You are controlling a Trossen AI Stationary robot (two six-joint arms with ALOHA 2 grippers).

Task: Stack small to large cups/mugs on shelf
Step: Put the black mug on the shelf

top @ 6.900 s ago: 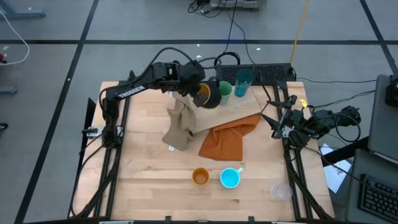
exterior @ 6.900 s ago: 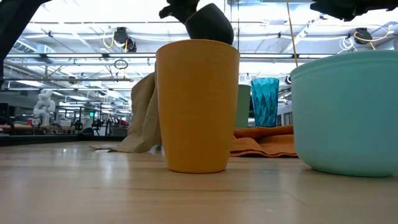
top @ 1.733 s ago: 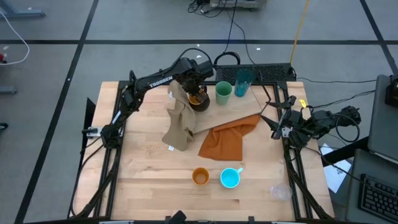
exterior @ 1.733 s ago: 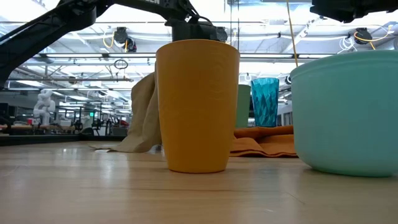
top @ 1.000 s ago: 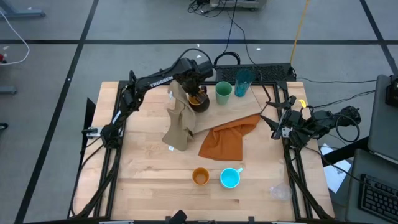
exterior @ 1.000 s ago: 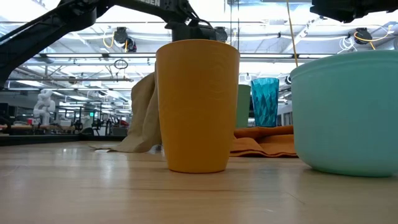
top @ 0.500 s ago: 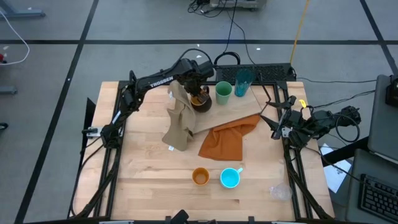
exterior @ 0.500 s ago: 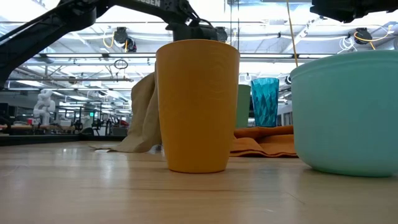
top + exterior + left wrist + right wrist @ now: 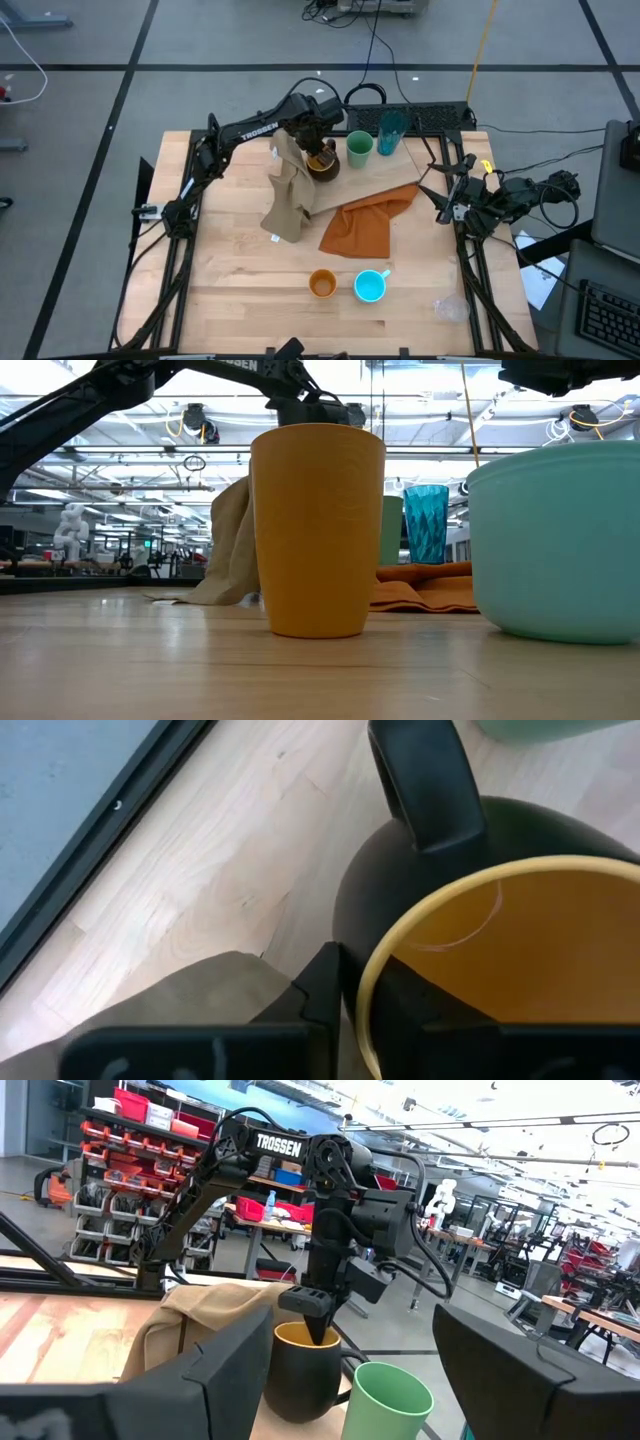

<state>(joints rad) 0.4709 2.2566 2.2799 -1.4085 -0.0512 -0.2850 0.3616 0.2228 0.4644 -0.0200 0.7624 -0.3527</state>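
Wooden table (image 9: 230, 300) on grey floor. Shelf (image 9: 395, 172) at back holds three: teal tumbler (image 9: 392, 131), green cup (image 9: 359, 150), yellow mug (image 9: 323, 163). Left gripper (image 9: 318, 146) pinches yellow mug rim, one finger (image 9: 325, 985) outside. Judged half done. Left at front: orange cup (image 9: 322, 284), cyan mug (image 9: 370, 286), clear glass (image 9: 450, 309). Cloths: two. Right gripper (image 9: 452, 196) spread, idle at right edge.

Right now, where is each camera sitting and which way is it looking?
High view: above the table, looking down at a slant; both arms show, left pincer at the yellow mug.
Low view: at tabletop height, looking across past the orange cup; the left arm shows above.
Left wrist view: on the left arm, looking into the yellow mug; its own fingers straddle the rim.
Right wrist view: on the waiting right arm, facing the left arm.
All but the low view show the mug.
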